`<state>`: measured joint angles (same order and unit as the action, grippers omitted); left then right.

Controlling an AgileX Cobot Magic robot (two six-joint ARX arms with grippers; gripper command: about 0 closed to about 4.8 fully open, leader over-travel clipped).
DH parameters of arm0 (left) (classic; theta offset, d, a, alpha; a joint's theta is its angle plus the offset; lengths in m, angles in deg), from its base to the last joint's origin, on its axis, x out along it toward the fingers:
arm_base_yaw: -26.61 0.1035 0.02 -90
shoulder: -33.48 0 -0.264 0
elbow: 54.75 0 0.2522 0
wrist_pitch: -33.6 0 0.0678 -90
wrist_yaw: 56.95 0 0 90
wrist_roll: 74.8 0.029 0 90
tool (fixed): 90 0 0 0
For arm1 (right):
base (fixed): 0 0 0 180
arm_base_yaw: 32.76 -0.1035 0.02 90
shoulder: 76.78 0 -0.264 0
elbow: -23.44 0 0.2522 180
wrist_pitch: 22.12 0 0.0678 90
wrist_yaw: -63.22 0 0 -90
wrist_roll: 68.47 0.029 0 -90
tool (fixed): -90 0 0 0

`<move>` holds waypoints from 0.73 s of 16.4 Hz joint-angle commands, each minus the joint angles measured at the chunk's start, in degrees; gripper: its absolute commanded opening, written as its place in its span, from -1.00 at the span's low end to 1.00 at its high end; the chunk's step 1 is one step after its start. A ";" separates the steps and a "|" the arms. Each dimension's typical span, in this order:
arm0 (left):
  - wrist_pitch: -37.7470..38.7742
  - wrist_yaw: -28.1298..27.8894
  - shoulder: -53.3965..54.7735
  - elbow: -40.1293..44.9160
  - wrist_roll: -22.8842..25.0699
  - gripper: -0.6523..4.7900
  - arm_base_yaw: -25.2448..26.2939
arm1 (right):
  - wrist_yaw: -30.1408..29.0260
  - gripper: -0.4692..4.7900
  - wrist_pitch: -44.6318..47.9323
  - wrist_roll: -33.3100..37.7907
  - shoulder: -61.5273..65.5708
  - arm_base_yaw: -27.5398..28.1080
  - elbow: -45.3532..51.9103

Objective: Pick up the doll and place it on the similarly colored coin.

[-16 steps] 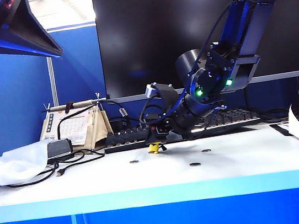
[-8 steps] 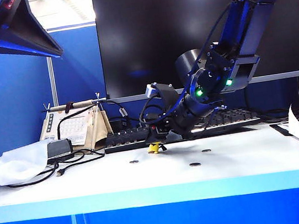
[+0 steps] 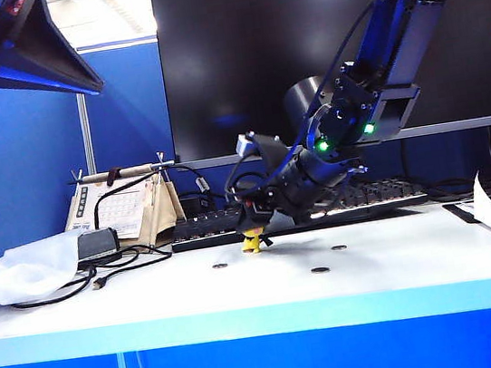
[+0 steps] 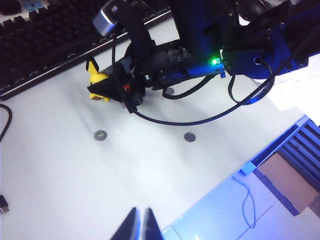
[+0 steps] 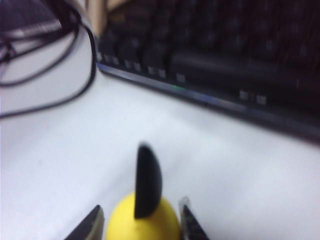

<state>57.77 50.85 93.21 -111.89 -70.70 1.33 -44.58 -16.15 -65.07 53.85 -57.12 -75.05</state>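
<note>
**Right wrist view: doll clamped**

Right tool (image 5: 141,220) grasps the yellow doll (image 5: 145,220) on the white table (image 3: 403,262), just near the keyboard (image 3: 224,225). Left tool (image 4: 139,226), raised above the table's near edge, is clenched, holding nothing.

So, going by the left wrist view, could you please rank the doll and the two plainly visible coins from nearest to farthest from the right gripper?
1. Doll: between the right gripper's fingers, beside the keyboard.
2. Coin: on the table just past the doll, toward the left gripper.
3. Coin: farther along the table, under the looping cable, toward the table's edge.
</note>
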 commanded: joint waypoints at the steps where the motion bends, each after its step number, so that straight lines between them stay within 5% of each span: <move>1: -0.46 0.46 -0.09 0.22 0.20 -0.67 0.00 | -0.35 -0.05 -0.52 0.02 -0.22 -0.22 -0.48; 12: -0.28 3.06 -0.24 2.84 -0.04 -0.67 -0.02 | 2.71 -0.05 -0.61 -0.68 -0.28 -3.26 -0.57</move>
<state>58.26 53.35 93.14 -108.91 -70.72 1.33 -41.92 -17.35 -65.38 53.85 -60.35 -75.29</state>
